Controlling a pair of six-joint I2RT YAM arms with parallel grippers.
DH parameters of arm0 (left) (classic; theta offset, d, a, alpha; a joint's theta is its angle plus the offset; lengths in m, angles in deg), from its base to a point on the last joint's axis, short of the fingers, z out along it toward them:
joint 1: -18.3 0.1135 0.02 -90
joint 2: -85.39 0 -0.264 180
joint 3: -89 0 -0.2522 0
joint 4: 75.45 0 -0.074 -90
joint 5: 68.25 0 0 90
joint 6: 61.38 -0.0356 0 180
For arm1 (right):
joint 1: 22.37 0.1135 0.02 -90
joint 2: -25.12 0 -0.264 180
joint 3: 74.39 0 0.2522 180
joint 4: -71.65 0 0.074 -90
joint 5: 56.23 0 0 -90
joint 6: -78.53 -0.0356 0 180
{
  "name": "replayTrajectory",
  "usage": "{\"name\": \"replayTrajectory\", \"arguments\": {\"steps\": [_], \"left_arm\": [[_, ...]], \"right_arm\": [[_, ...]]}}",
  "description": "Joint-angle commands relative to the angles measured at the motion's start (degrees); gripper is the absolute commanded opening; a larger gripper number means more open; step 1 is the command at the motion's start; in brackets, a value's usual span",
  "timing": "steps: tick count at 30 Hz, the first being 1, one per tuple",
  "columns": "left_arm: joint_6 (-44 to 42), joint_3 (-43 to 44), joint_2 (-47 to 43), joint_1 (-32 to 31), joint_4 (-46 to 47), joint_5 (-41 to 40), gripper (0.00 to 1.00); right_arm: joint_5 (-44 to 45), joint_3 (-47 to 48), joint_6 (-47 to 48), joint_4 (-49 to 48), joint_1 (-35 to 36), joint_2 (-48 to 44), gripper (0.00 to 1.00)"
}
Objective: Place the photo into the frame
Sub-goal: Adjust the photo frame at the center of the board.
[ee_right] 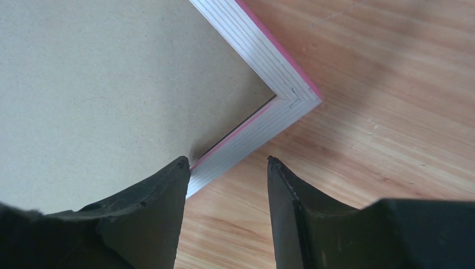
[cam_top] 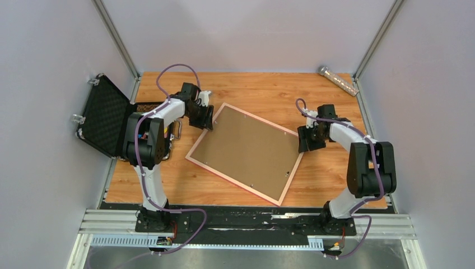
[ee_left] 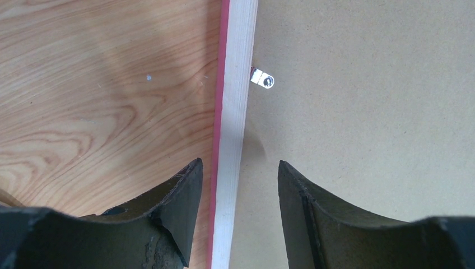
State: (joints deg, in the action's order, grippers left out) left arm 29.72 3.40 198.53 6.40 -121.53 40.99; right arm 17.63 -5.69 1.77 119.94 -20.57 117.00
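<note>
Pink thin-railed rectangular frame (ee_left: 234, 112) face-down. Left tool (ee_left: 240, 164), right tool (ee_right: 227, 159) part-open astride rails, gripping nothing: close squarely, lift level together.

Left arm (cam_top: 147, 140): elbow bent, reaching forward and slightly right | left gripper (cam_top: 201, 116): downward, jaws parted | right arm (cam_top: 367, 162): elbow bent, reaching left | right gripper (cam_top: 307, 140): downward, jaws parted

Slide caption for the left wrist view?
Left gripper, open, straddles the pale rail of the frame: brown backing board with a metal tab on one side, wooden table on the other.
</note>
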Motion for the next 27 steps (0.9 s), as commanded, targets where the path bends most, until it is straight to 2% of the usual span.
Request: {"name": "replayTrajectory", "arguments": {"steps": [1,9,21,24,27], "left_arm": [[-0.5,-0.5,-1.2,0.2,1.6,1.3,0.60],[-0.7,-1.2,-1.9,0.2,2.3,1.7,0.60],[-2.4,-2.0,-1.6,0.2,0.7,2.5,0.48],[-3.3,-2.1,-2.3,0.2,0.1,3.1,0.48],[-3.8,-2.4,-2.6,0.2,-0.7,3.8,0.47]], "right_arm": [[-0.8,2.0,-2.4,-0.4,-1.1,2.8,0.51],[-4.0,4.0,-3.2,0.0,-3.6,7.4,0.45],[-3.4,12.7,-3.5,0.1,-3.6,15.1,0.07],[-1.8,14.6,-2.6,0.0,-3.7,16.4,0.01],[-0.9,16.4,-1.3,0.0,-4.1,17.4,0.00]]}}
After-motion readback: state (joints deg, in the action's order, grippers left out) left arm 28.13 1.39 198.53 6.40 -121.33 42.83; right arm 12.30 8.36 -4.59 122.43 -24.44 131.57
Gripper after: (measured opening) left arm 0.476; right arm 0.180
